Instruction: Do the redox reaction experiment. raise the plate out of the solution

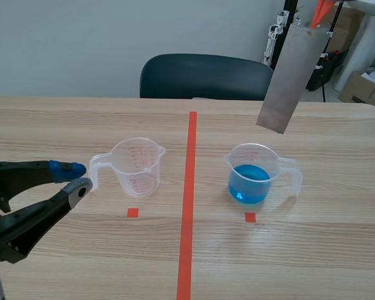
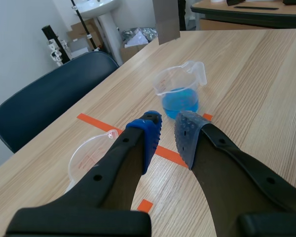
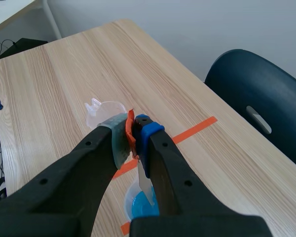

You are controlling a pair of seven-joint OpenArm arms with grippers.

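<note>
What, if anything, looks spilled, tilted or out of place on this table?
Nothing spilled. Only the metal plate hangs askew, tilted in the right gripper above the cup of blue solution; that cup and the empty cup stand upright.

The right gripper (image 3: 133,129) has its jaws closed on the plate (image 3: 145,183), which hangs over the cup of blue solution (image 3: 137,207).
</note>
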